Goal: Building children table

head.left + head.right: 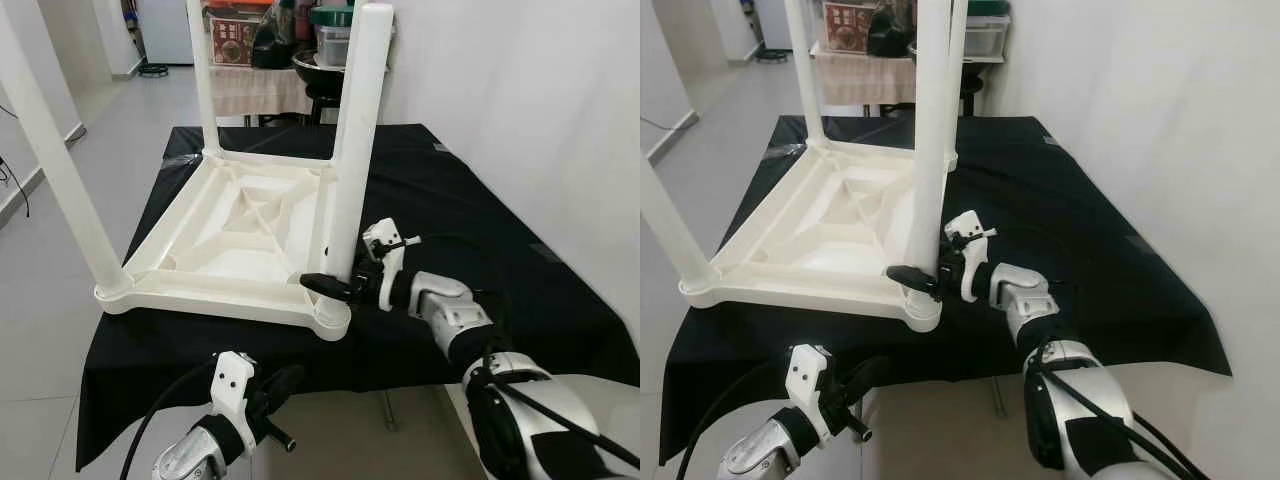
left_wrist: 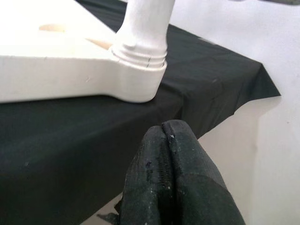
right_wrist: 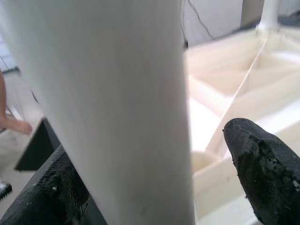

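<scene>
Black-clothed bench (image 1: 520, 290) bears upturned table (image 1: 235, 225); right end effector (image 1: 335, 287) straddles its near leg (image 1: 350, 150).

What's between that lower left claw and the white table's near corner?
Only the black cloth draped over the edge lies between the shut left tool and the upturned table's corner, seen in the left wrist view.

Table (image 1: 240, 225) smooth white plastic; cloth (image 1: 480, 200) matt black fabric.
</scene>
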You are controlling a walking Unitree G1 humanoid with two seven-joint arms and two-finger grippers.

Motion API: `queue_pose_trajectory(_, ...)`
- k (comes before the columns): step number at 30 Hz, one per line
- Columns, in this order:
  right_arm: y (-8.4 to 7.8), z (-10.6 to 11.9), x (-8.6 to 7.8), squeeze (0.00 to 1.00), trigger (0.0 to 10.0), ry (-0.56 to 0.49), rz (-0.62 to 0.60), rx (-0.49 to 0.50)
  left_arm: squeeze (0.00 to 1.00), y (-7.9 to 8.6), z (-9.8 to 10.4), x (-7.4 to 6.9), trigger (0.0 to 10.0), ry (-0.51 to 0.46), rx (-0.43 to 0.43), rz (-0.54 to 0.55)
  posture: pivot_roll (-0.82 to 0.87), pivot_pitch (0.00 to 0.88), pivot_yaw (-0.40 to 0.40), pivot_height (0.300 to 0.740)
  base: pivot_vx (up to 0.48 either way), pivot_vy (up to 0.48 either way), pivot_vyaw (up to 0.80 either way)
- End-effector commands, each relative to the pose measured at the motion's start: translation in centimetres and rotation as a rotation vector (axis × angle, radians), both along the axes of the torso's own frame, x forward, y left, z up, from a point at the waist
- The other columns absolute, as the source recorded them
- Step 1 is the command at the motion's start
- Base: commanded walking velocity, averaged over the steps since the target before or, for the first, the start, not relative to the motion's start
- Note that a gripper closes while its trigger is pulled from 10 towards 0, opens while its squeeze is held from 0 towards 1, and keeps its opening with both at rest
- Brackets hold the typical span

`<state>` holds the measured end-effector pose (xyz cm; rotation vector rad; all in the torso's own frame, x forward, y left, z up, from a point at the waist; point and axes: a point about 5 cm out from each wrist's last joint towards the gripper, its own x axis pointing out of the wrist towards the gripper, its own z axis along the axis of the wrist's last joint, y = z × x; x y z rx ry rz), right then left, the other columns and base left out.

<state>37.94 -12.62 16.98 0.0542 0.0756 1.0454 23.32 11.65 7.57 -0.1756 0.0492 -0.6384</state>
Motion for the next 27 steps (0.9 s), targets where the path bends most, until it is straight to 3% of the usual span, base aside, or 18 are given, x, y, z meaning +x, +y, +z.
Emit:
queue_pose_trajectory(1, -0.5, 0.5, 0.1, 0.0, 10.0, -0.012, 0.005, 0.023, 0.0, 0.1, -0.1, -0.2, 10.0, 0.003, 0.01, -0.002, 0.12, 0.0, -0.098, 0.74, 0.0, 0.0, 0.0)
queue_pose_trajectory(5, -1.6, 0.2, -0.1, 0.0, 10.0, -0.014, 0.002, 0.008, 0.0, 0.3, -0.1, -0.4, 10.0, 0.013, 0.011, -0.011, 0.12, 0.0, -0.078, 0.74, 0.0, 0.0, 0.0)
queue_pose_trajectory(6, -1.6, 0.1, -0.1, 0.0, 2.4, -0.013, 0.007, 0.008, 0.0, 0.3, -0.1, -0.4, 10.0, 0.013, 0.011, -0.011, 0.11, 0.0, -0.077, 0.74, 0.0, 0.0, 0.0)
queue_pose_trajectory(9, -1.7, 0.0, -0.3, 0.0, 2.4, -0.006, 0.026, 0.03, 0.0, 0.4, -0.2, -0.5, 10.0, 0.018, 0.01, -0.016, 0.11, 0.0, -0.071, 0.74, 0.0, 0.0, 0.0)
queue_pose_trajectory(10, -1.7, -0.2, -0.5, 0.0, 0.0, -0.004, 0.037, 0.032, 0.0, 0.4, -0.2, -0.5, 10.0, 0.02, 0.011, -0.017, 0.11, 0.0, -0.064, 0.74, 0.0, 0.0, 0.0)
queue_pose_trajectory(19, -1.7, -0.5, -0.6, 0.0, 0.0, -0.037, 0.031, 0.02, 0.0, 0.5, -0.3, -0.4, 10.0, 0.025, 0.014, -0.021, 0.1, 0.0, -0.063, 0.74, 0.0, 0.0, 0.0)
queue_pose_trajectory(27, -2.0, -1.1, -0.8, 0.0, 0.0, -0.108, -0.059, -0.02, 0.0, 0.3, -0.3, -0.4, 10.0, 0.024, 0.006, -0.019, 0.08, 0.0, -0.066, 0.74, 0.0, 0.0, 0.0)
